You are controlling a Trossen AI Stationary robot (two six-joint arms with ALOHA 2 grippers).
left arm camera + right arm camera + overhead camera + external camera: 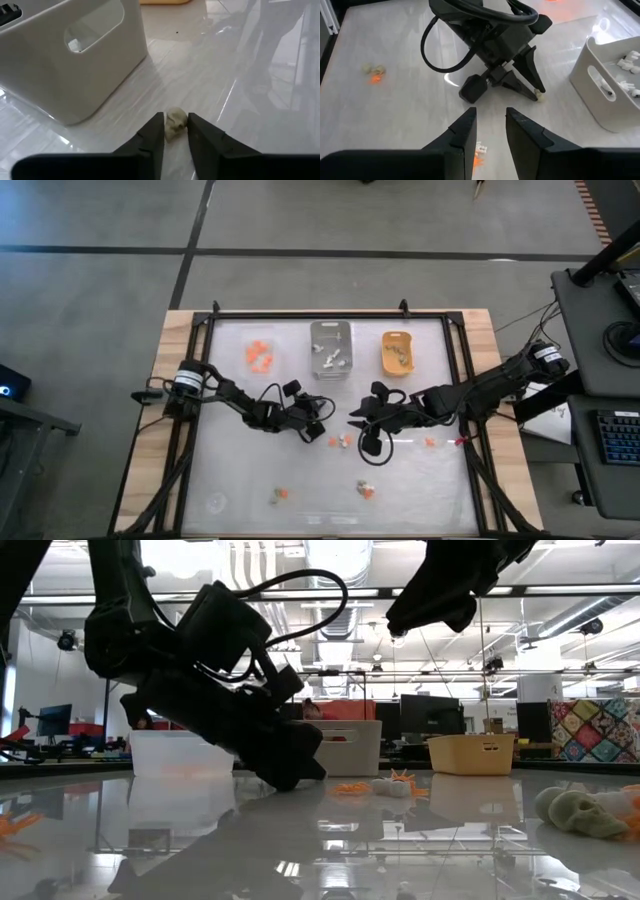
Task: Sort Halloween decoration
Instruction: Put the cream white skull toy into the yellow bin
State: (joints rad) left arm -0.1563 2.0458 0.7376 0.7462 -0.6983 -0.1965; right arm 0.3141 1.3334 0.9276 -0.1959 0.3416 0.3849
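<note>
Down on the table, left pincer (pixel 175 131) fingertips flank a tan skull (pixel 175 123).

Both arms matte black, jointed. Left arm (pixel 235 402) has looped black cables; silver collars by each table-edge base. Wedge-shaped dark fingers (pixel 152 136), flat inner faces.

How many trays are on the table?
3, in a row at the far edge: the clear tray on the left, the grey tray in the middle, the yellow tray on the right.
</note>
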